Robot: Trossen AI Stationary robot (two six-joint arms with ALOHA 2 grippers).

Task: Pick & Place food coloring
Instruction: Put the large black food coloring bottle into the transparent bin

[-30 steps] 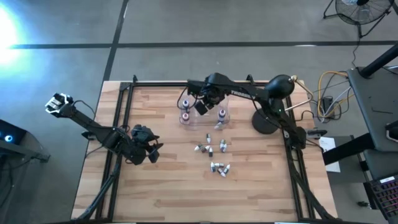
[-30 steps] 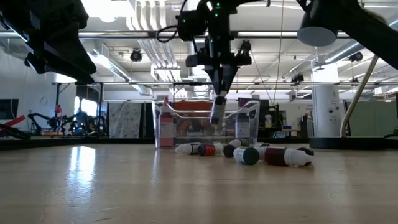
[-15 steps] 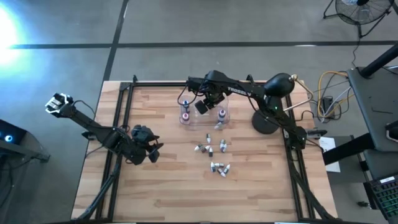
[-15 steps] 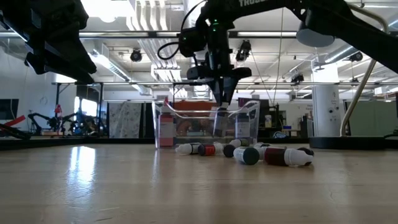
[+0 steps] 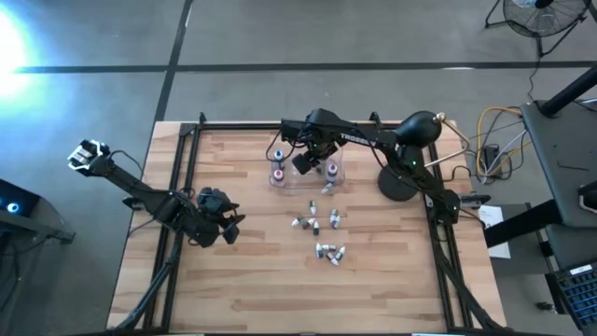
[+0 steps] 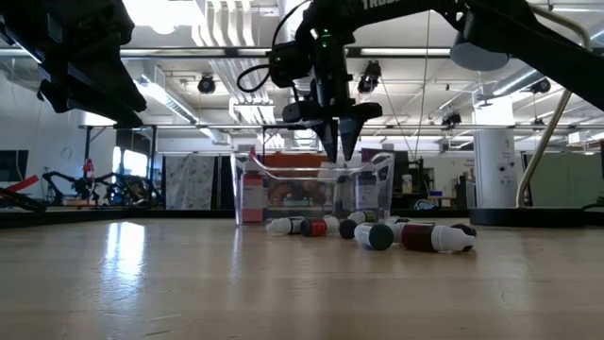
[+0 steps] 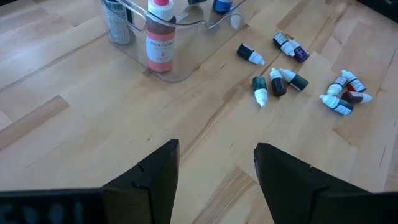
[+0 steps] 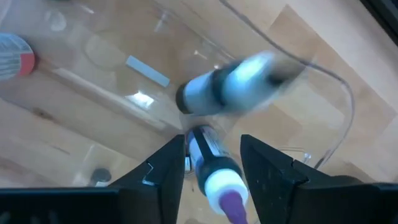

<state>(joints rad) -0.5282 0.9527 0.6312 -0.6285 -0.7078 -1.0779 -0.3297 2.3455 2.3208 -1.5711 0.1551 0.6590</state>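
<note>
The clear plastic box (image 5: 303,166) stands at the table's far middle, with a few small dropper bottles upright in it, one red-labelled (image 7: 160,37). My right gripper (image 5: 303,161) hangs open just above the box (image 6: 311,189). In the right wrist view a whitish bottle (image 8: 239,84) shows blurred inside the box, clear of the fingers. A purple-tipped bottle (image 8: 214,180) shows below, between them. Several loose bottles (image 5: 322,231) lie on their sides on the wood nearer the front. My left gripper (image 5: 229,224) is open and empty at the table's left.
The loose bottles lie in a scattered group (image 7: 292,74) between the box and the table's middle. A round black stand base (image 5: 396,182) sits to the right of the box. Black frame rails (image 5: 177,187) run along the table's sides. Bare wood lies toward the near edge.
My right gripper has gone down over the clear box with a small bottle hanging below its fingers, then opened and let go. The bottle has dropped into the box and shows blurred there.
</note>
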